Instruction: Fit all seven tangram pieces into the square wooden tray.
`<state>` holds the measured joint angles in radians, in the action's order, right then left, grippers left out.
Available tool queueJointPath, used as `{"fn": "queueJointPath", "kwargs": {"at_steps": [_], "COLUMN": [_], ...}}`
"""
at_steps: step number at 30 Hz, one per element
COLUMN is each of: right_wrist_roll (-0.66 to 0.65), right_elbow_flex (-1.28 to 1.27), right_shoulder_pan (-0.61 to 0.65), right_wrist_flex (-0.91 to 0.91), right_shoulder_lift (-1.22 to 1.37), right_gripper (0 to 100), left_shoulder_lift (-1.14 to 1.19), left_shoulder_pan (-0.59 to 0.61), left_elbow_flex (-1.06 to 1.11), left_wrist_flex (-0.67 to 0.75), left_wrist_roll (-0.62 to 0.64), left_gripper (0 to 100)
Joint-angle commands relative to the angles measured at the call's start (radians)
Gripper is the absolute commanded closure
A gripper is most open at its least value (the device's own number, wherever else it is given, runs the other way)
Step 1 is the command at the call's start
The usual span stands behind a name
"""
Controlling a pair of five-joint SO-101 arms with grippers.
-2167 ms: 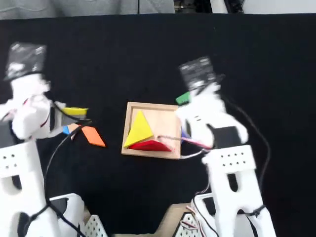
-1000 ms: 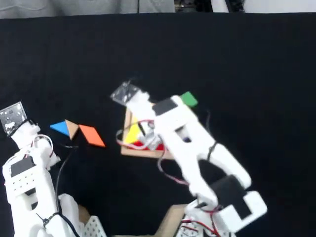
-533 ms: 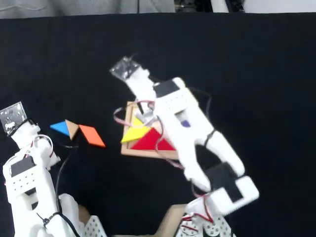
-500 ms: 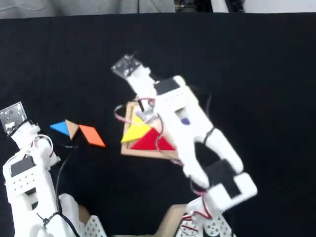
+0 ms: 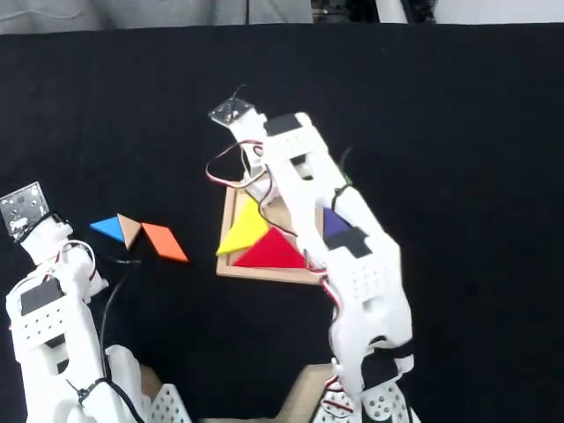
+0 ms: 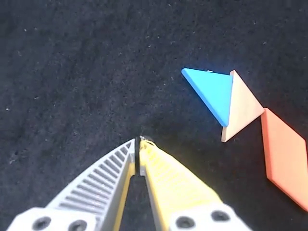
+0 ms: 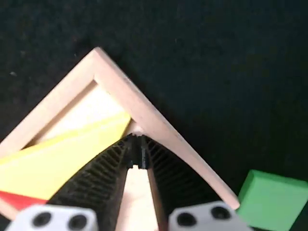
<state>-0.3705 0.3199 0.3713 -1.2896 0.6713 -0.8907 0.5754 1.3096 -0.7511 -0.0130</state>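
The square wooden tray [image 5: 264, 273] sits mid-table with a yellow triangle [image 5: 244, 229] and a red triangle [image 5: 271, 253] inside it. A purple piece [image 5: 335, 222] shows at the tray's right side, partly under the right arm. My right gripper [image 7: 137, 142] is shut and empty, its tips at the inside of the tray's far rim [image 7: 144, 110], just past the yellow triangle [image 7: 57, 159]; a green square [image 7: 272, 199] lies outside that rim. My left gripper [image 6: 138, 142] is shut and empty over bare cloth, short of the blue triangle [image 6: 211, 91], wooden triangle [image 6: 240, 108] and orange parallelogram [image 6: 286, 156].
The blue triangle [image 5: 107, 228], wooden triangle [image 5: 130, 231] and orange parallelogram [image 5: 165, 242] lie in a row left of the tray. The right arm [image 5: 352, 264] stretches across the tray's right half. Black cloth covers the table around them.
The right arm has swung from the tray's right side toward its far edge, uncovering more of the purple piece. The left arm pulled back earlier and has since kept still.
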Motion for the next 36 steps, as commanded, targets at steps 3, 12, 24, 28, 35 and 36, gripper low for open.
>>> {"fn": "queueJointPath", "kwargs": {"at_steps": [3, 12, 24, 28, 35, 36], "right_wrist_roll": [-0.009, -0.009, -0.009, -0.009, -0.009, -0.009], "right_elbow_flex": [0.189, 0.437, 0.585, 0.418, 0.191, 0.180], "right_shoulder_pan": [0.043, 0.130, -0.083, -0.038, 0.025, 0.032], "right_wrist_flex": [-0.046, -0.170, -0.466, -0.463, -0.338, -0.338], "right_shoulder_lift": [0.056, 0.133, 0.113, 0.120, 0.119, 0.119], "right_gripper": [98.8, 98.8, 98.8, 98.8, 98.8, 98.8], "left_shoulder_lift": [-0.017, -0.017, -0.017, -0.017, -0.017, -0.017], "left_shoulder_pan": [0.004, 0.004, 0.004, 0.004, 0.004, 0.004], "left_elbow_flex": [-0.004, -0.004, -0.004, -0.004, -0.004, -0.004], "left_wrist_flex": [0.017, 0.017, 0.017, 0.017, 0.017, 0.017], "left_wrist_roll": [0.005, 0.005, 0.005, 0.005, 0.005, 0.005], "left_gripper": [97, 97, 97, 97, 97, 97]}}
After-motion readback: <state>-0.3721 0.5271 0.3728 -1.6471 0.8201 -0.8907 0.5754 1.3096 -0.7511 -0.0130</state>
